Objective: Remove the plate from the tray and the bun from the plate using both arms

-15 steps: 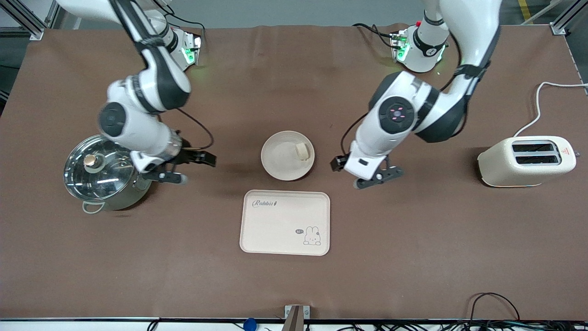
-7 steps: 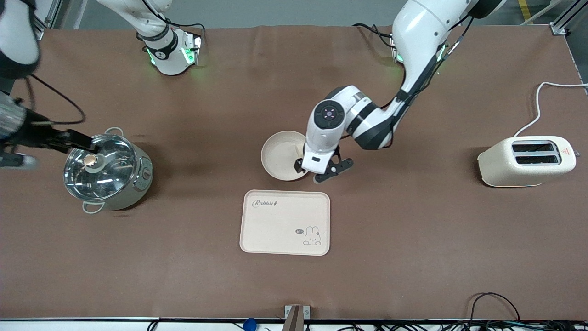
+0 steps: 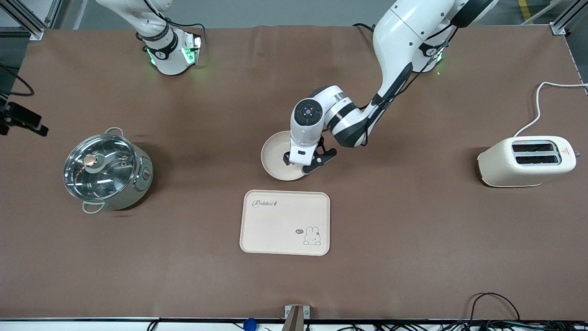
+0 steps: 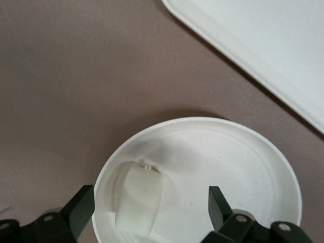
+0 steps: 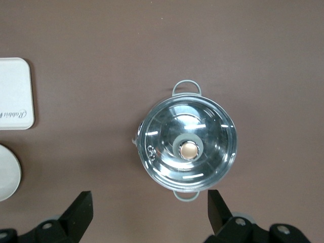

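The round cream plate [image 3: 274, 158] lies mid-table, farther from the front camera than the tray. The bun [image 4: 139, 202] lies in the plate by its rim; in the front view the left hand hides it. My left gripper [image 3: 302, 162] is low over the plate, open. In the left wrist view the left gripper [image 4: 150, 192] has one finger on each side of the bun, not touching it. My right gripper [image 5: 148, 197] is open and empty, high above the table beside the pot [image 5: 187, 149]. In the front view only a black part of it [image 3: 22, 121] shows at the edge.
The steel pot with a glass lid [image 3: 105, 170] stands toward the right arm's end. The rectangular rabbit tray [image 3: 285, 223] lies nearer the front camera than the plate. A cream toaster [image 3: 526, 161] with a white cable stands toward the left arm's end.
My left gripper moved from beside the plate to over the bun in it. My right arm swung away from the pot, up and out to the table's end.
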### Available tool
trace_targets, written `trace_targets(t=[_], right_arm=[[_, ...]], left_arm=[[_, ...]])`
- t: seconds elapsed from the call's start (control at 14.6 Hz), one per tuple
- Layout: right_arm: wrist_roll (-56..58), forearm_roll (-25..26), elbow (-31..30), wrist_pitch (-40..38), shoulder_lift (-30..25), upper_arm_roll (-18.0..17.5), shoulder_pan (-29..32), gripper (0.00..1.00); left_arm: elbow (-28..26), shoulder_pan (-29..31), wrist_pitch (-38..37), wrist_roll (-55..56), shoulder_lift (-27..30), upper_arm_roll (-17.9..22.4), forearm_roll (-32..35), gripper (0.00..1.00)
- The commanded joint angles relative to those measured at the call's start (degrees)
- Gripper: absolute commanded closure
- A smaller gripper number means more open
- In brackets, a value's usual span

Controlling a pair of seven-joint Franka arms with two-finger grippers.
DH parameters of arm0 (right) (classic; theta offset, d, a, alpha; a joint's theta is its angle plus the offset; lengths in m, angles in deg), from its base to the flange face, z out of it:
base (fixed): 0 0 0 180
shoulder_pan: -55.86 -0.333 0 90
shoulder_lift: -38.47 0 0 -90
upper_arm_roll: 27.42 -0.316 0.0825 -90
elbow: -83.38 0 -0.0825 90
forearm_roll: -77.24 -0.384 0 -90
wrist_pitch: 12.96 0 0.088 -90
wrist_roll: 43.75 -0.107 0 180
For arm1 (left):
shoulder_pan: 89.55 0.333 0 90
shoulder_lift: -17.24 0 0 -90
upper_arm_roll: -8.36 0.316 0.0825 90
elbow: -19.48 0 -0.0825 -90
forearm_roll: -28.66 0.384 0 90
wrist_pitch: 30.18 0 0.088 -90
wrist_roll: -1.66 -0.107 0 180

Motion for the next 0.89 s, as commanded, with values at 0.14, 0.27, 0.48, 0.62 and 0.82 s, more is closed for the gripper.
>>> trace_targets(t=[0.14,0.27,0.48,0.62,0.82], right_arm=[[-0.6,1.9,0.5,-1.5,-0.3,1.5,-2.8,0.0],[-0.7,1.9,0.5,-2.0,-0.3,2.5,-4.3,0.0],[-0.5,1.9,0.7,-2.6,-0.4,2.2,-4.7,0.0],[-0.6,2.0,0.8,-4.3,-0.9,2.3,-5.3,0.0],[-0.6,2.2,0.6,-5.0,-2.0,2.2,-6.3,0.0]], left_arm=[[0.5,-0.7,2.4,2.0,-1.8,0.0,1.2,0.21],[0.5,-1.1,2.5,2.1,-2.2,0.0,1.2,0.26],[-0.2,-1.3,2.4,2.1,-2.3,0.0,1.3,0.43],[-0.4,-1.3,2.4,2.1,-2.3,0.0,1.2,0.6],[-0.1,-1.2,2.1,1.9,-1.8,0.0,1.2,0.8]])
